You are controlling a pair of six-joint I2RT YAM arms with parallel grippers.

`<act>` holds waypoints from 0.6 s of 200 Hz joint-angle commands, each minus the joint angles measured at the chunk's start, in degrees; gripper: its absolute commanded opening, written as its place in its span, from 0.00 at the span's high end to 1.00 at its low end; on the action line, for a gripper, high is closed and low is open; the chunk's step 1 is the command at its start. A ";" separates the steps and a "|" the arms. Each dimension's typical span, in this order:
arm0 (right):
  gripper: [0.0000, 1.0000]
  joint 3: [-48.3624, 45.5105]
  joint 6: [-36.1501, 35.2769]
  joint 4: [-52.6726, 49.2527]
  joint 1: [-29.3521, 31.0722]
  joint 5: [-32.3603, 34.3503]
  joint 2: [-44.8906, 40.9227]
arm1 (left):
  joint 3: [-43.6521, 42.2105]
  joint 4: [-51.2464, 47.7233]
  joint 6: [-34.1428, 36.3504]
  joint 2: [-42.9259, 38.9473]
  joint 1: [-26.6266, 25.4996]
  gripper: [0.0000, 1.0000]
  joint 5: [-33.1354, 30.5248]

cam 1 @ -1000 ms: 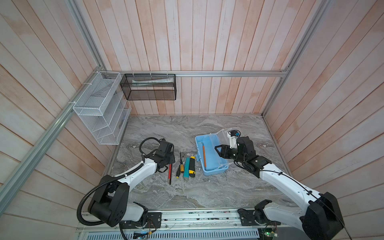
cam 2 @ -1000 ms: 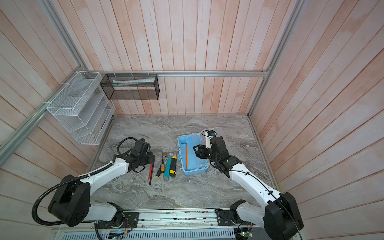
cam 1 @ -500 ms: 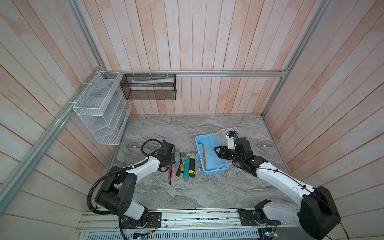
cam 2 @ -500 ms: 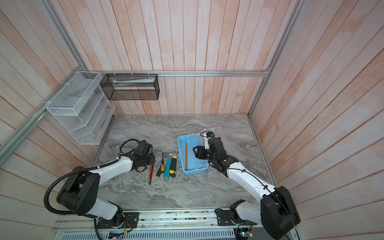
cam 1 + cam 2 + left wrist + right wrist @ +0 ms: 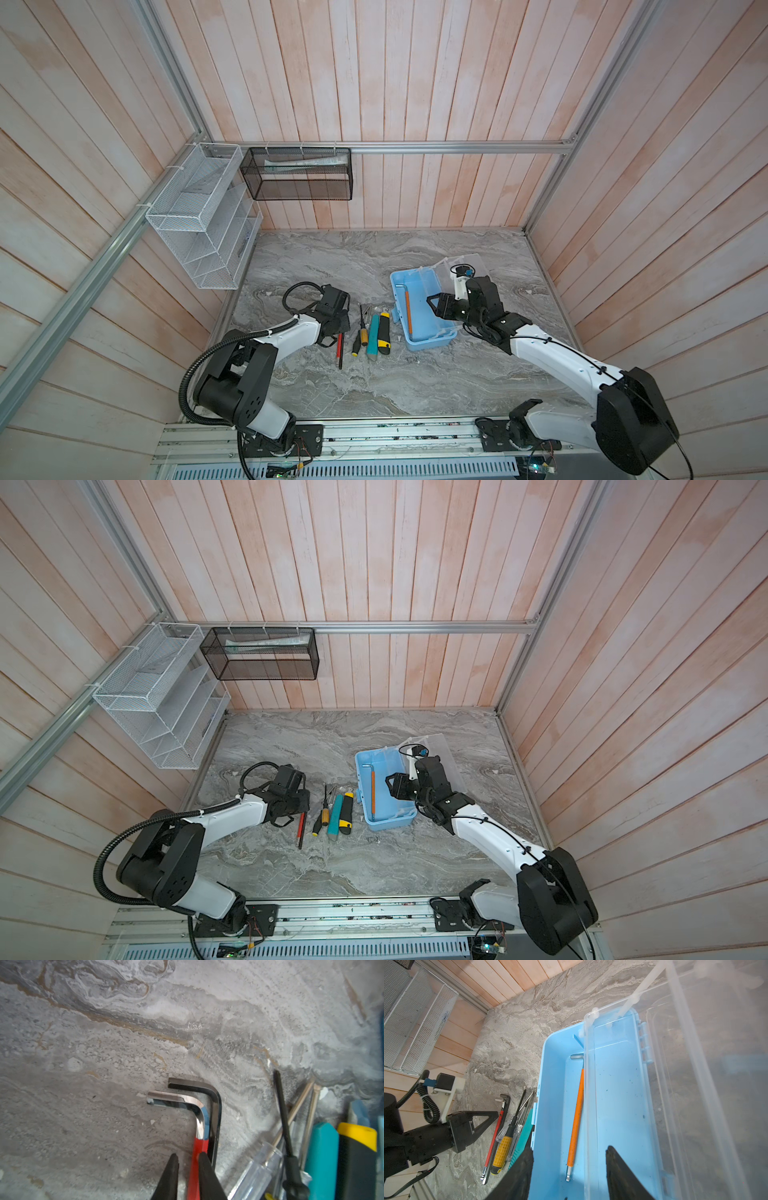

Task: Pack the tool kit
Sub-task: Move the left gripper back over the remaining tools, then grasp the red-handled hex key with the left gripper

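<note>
**Packing under way:** the tool kit [image 5: 430,341], a rectangular light-blue plastic case, sits open right of centre on the grey marble-patterned table [image 5: 415,386]. Its clear lid [image 5: 469,266] is thrown back on the side away from the loose tools. 1 orange-sleeved hex key [image 5: 408,311] lies inside, so the job looks barely begun.

The right gripper [image 5: 434,305] hangs over the case, fingers apart and empty. Left of the case, the left gripper [image 5: 188,1156] has its black fingers [image 5: 169,1178] still part open just over a red-sleeved hex key [image 5: 199,1142] lying flat, with a black hex key [image 5: 216,1109] tight against it.

The next move, by the look of it, is to lift the red key alone. It must then clear the row of screwdrivers [image 5: 360,334], the teal utility knife [image 5: 374,332], the yellow-and-black utility knife [image 5: 384,332] and the case's near wall. The right gripper may have to give way. Bare marble lies open front and back.
</note>
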 commanded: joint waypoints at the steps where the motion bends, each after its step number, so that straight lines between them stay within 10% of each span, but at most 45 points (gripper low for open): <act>1: 0.44 -0.93 0.30 1.38 -0.34 -0.10 0.65 | -1.05 1.09 -0.13 0.70 0.30 0.78 -0.85; 120: 0.44 -2.20 0.46 3.62 -1.82 -2.46 2.04 | 0.62 -2.82 0.22 3.53 -0.37 0.76 -4.27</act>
